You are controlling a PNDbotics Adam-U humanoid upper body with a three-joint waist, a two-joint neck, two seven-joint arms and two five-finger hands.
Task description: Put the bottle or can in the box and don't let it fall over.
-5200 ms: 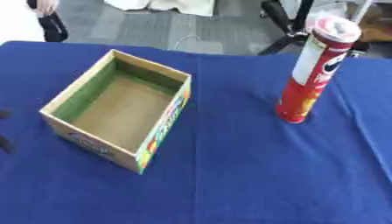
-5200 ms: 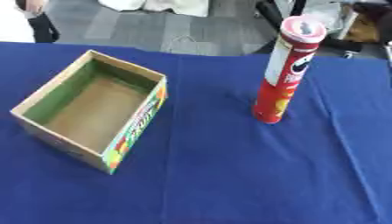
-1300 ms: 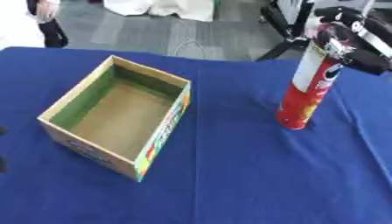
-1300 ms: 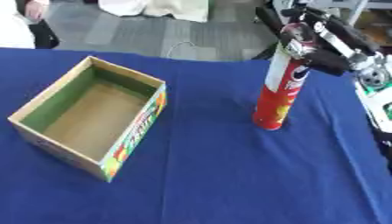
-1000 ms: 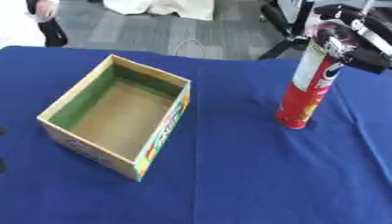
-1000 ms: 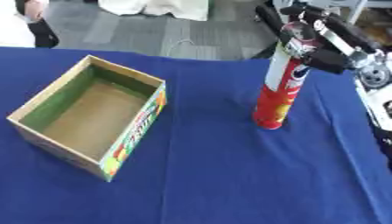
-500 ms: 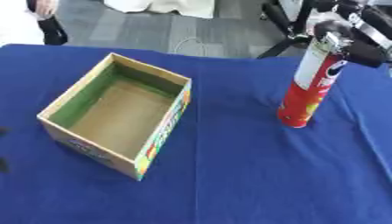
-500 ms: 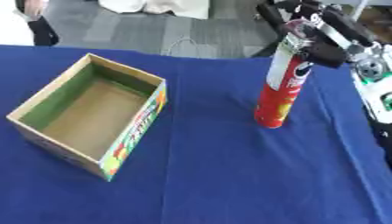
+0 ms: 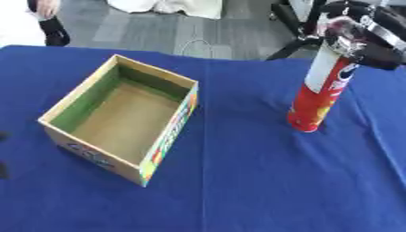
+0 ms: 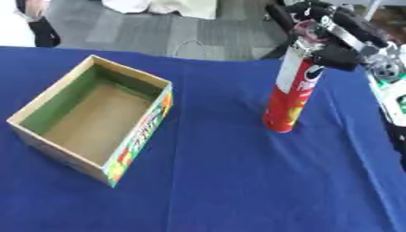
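A tall red crisp can [image 9: 317,100] with a white upper band stands upright on the blue table [image 9: 238,190], right of centre. My right hand [image 10: 337,34] comes in from the upper right, its fingers curled round the can's top. The can's base rests on the cloth. An open cardboard box [image 9: 171,140] with a green inner wall and colourful printed side sits at the left, empty, about a box width from the can. Two small dark bits of my left hand [image 9: 3,170] show at the left edge.
Blue cloth lies bare between box and can and across the whole front. The table's far edge runs just behind both, with grey floor and a dark chair base [image 9: 289,27] beyond. A white and green part of my body [image 10: 393,97] shows at the right edge.
Five seconds ago the can stood alone. My right hand has since come in from the upper right and settled round its top. Can and box stay in place.
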